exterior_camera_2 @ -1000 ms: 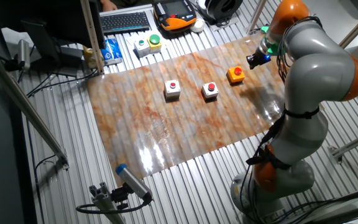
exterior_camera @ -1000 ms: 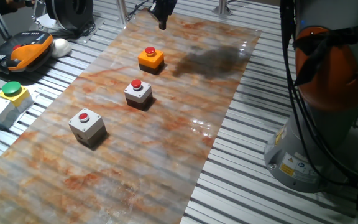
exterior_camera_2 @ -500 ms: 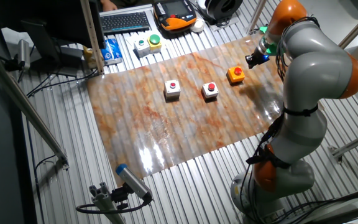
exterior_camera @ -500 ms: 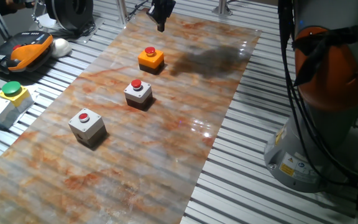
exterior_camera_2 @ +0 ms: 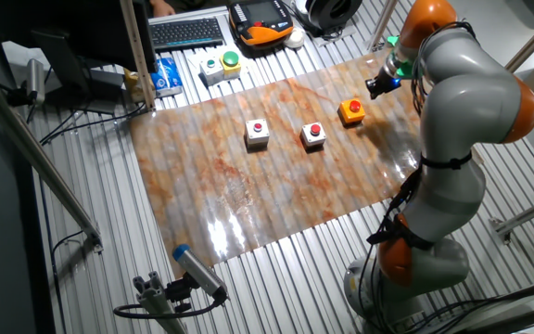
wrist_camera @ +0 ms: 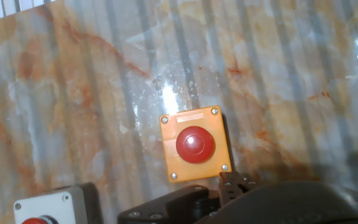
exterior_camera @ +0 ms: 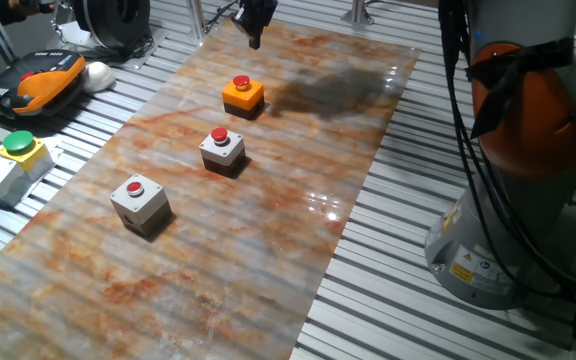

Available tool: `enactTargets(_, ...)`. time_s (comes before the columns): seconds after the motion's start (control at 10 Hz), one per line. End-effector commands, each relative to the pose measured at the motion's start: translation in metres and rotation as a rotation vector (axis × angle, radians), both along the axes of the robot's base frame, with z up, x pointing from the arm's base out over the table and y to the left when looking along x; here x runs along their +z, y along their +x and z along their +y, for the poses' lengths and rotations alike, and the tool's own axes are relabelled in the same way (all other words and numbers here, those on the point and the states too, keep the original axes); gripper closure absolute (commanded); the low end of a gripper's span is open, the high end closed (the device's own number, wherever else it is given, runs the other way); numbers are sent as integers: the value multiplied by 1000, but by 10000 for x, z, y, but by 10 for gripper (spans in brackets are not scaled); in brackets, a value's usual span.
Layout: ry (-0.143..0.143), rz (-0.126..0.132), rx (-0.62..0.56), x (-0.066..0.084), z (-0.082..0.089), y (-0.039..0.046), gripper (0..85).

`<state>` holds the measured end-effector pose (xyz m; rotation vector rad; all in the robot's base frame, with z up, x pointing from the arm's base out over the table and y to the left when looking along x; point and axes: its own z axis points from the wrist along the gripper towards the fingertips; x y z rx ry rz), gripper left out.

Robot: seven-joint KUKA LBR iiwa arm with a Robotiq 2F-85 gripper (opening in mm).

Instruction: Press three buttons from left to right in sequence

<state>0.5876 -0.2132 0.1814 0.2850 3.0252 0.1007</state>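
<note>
Three buttons stand in a row on the marbled board (exterior_camera: 298,180): a grey-white box (exterior_camera: 140,200) (exterior_camera_2: 257,133), a second grey-white box (exterior_camera: 222,148) (exterior_camera_2: 314,134), and a flatter orange box (exterior_camera: 243,93) (exterior_camera_2: 351,111), each with a round red top. My gripper (exterior_camera: 255,38) (exterior_camera_2: 376,90) hangs in the air above and just beyond the orange box, not touching it. The hand view looks down on the orange box (wrist_camera: 195,145), with a corner of a grey-white box (wrist_camera: 51,208) at the lower left. Dark finger parts fill the bottom edge; no gap or contact between tips shows.
A grey box and a yellow box, each with a green button, sit off the board on the slatted table. An orange-black pendant (exterior_camera: 36,80), a white ball (exterior_camera: 98,73) and a keyboard (exterior_camera_2: 185,32) lie nearby. The arm's base (exterior_camera: 523,170) stands beside the board.
The gripper has drifted slightly. The three boxes have not moved.
</note>
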Motion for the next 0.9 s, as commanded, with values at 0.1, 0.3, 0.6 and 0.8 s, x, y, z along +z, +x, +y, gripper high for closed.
enactTargets(0.1, 4, -5, 1, -67, 8, 17, 850)
enactTargets(0.3, 7, -10, 1, -142, 19, 37, 850)
enactTargets(0.6, 4, -11, 1, -195, 50, 83, 850)
enactTargets(0.8, -4, -11, -1, -216, 73, 121, 850)
